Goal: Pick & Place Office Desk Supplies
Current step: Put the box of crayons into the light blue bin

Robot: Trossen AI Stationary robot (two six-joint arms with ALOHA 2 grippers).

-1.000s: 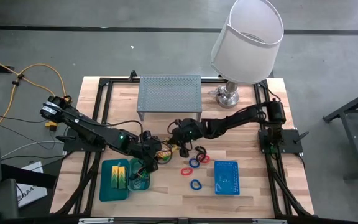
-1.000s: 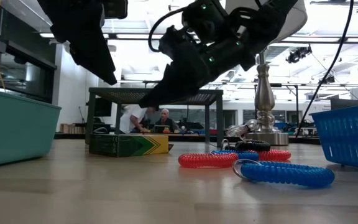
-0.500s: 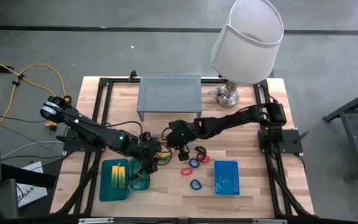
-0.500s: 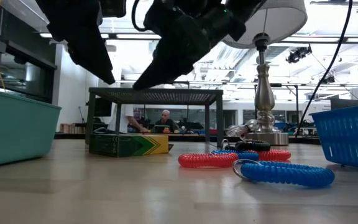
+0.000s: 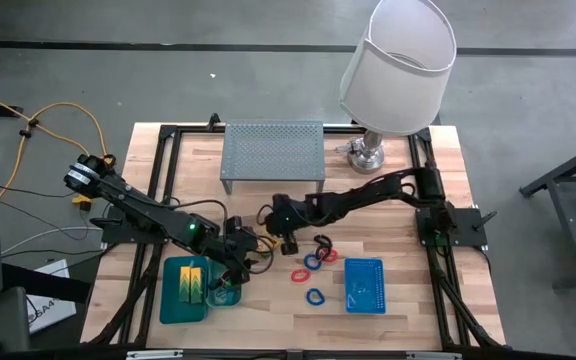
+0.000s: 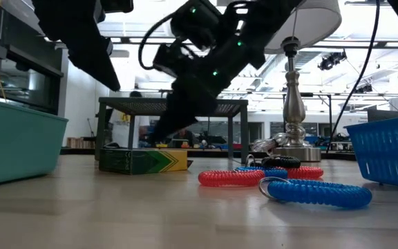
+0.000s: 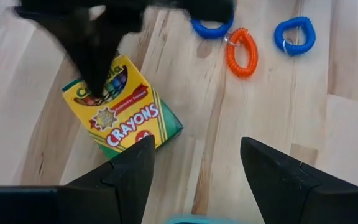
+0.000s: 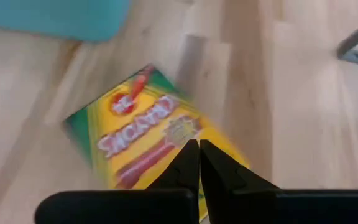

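Note:
The yellow-green crayon box [image 5: 258,248] [image 7: 126,109] lies flat on the wood, left of the table's middle. My right gripper [image 5: 264,233] [image 8: 197,155] is shut and slants down onto the box's far end. My left gripper [image 5: 236,266] [image 7: 194,168] hangs open a little above the table, just near of the box, over the small teal tray's [image 5: 225,292] edge. Yellow-green blocks [image 5: 190,281] lie in the larger teal tray [image 5: 173,300]. Black [image 5: 323,243], blue [image 5: 313,262] and red [image 5: 298,275] band loops lie to the right of the box. My right gripper's shut fingertips [image 8: 191,149] stand at the printed top face [image 7: 104,99] of the crayon box, near its far end. They slant down from the table's far right. I cannot tell whether they touch the face or hover just above it.
A blue mesh basket [image 5: 365,285] stands near right, with another blue band loop [image 5: 315,296] beside it. The grey perforated riser shelf [image 5: 273,155] and the white-shaded lamp [image 5: 398,65] stand at the back. People sit in the room beyond the table.
My right gripper has tipped steeper and come down onto the crayon box's far end. The box and the band loops have stayed where they were.

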